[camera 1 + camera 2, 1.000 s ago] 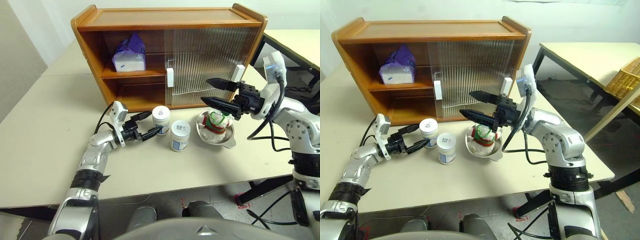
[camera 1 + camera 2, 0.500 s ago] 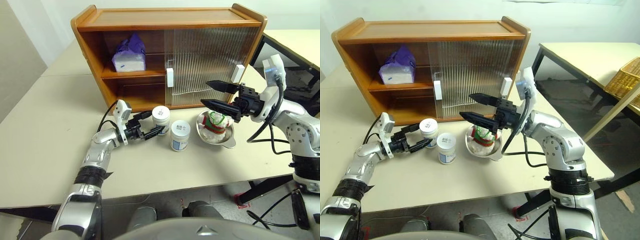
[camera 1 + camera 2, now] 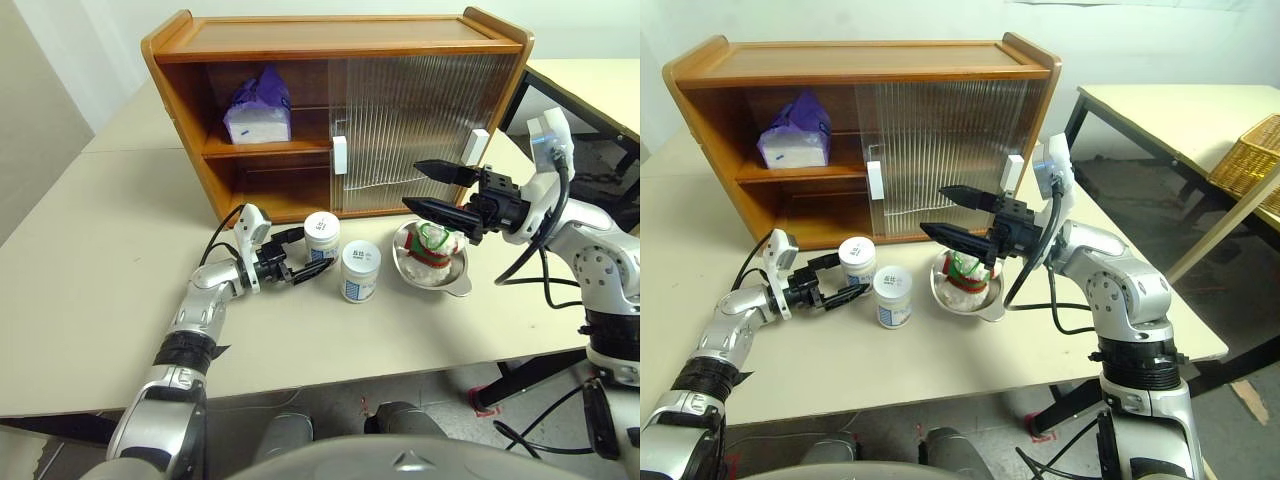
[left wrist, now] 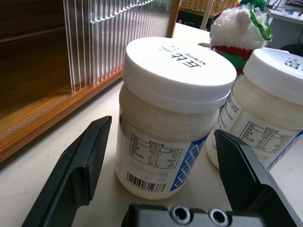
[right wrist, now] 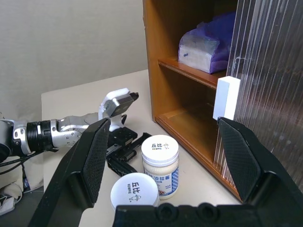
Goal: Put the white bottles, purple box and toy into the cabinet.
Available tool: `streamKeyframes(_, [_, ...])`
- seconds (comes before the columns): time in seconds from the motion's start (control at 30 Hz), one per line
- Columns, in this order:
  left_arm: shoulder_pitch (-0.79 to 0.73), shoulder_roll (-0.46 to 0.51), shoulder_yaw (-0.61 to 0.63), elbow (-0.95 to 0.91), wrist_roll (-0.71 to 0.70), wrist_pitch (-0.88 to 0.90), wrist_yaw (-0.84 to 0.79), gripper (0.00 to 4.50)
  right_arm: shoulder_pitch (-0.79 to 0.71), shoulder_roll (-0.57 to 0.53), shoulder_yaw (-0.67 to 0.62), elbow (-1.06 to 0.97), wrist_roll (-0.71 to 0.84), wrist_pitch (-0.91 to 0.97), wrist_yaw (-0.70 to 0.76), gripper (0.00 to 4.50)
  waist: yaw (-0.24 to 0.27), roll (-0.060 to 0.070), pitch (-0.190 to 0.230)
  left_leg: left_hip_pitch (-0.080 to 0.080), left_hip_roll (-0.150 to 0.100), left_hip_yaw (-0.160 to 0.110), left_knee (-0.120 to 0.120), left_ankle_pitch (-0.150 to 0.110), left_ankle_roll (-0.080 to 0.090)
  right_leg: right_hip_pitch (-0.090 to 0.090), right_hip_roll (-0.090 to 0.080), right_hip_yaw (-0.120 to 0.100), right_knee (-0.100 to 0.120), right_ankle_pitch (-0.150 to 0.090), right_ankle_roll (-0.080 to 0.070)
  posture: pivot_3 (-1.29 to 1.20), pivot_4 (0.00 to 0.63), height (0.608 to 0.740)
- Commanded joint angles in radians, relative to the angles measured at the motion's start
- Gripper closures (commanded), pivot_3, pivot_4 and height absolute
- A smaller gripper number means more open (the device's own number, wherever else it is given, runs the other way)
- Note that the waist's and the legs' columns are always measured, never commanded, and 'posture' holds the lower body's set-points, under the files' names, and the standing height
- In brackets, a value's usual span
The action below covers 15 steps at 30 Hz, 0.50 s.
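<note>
Two white bottles stand in front of the cabinet, the left one and the right one. My left gripper lies low on the table, open, with a finger on each side of the left bottle and a gap to both. The purple box lies on the cabinet's upper shelf, left half. Inside a steel bowl sits the toy. Just above it hovers my right gripper, open and holding nothing.
Ribbed sliding doors cover the cabinet's right half; the left half of both shelves stands open. A second table and a wicker basket are off to the right. The table's front edge runs beneath my arms.
My left wrist has edged slightly right, closer to the left bottle. The right arm and all the objects have stayed put.
</note>
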Motion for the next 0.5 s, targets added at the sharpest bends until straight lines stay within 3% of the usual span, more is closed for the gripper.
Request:
streamKeyframes(0.03, [-0.013,-0.001,0.002,0.026,0.010,-0.013,0.002,0.24,-0.004,-0.004,-0.009,-0.012,0.007,0.001,-0.005,0.00,0.000,0.000,0.000,0.000,0.000,0.000,0.000,0.000,0.000,0.000,0.000,0.000,0.000,0.000,0.000,-0.08,0.000,0.740])
streamKeyframes(0.1, [-0.015,-0.002,0.005,0.031,0.008,-0.014,0.003,0.64,-0.005,-0.002,-0.007,-0.012,0.006,0.000,-0.007,0.00,0.000,0.000,0.000,0.000,0.000,0.000,0.000,0.000,0.000,0.000,0.000,0.000,0.000,0.000,0.000,-0.08,0.000,0.740])
streamKeyframes(0.17, [-0.019,-0.003,0.009,0.035,0.006,-0.014,0.006,1.34,-0.007,-0.001,-0.005,-0.012,0.005,0.000,-0.007,0.00,0.000,0.000,0.000,0.000,0.000,0.000,0.000,0.000,0.000,0.000,0.000,0.000,0.000,0.000,0.000,-0.08,0.000,0.740])
streamKeyframes(0.2, [-0.020,-0.003,0.010,0.033,0.004,-0.012,0.007,1.44,-0.008,0.000,-0.004,-0.012,0.005,0.000,-0.008,0.00,0.000,0.000,0.000,0.000,0.000,0.000,0.000,0.000,0.000,0.000,0.000,0.000,0.000,0.000,0.000,-0.08,0.000,0.740])
streamKeyframes(0.5, [-0.004,0.017,0.060,-0.078,-0.038,0.060,0.081,1.44,-0.017,0.004,0.004,0.004,-0.003,-0.009,0.002,0.00,0.000,0.000,0.000,0.000,0.000,0.001,0.000,0.000,0.000,0.000,0.000,-0.002,0.000,0.000,0.000,-0.07,0.000,0.740])
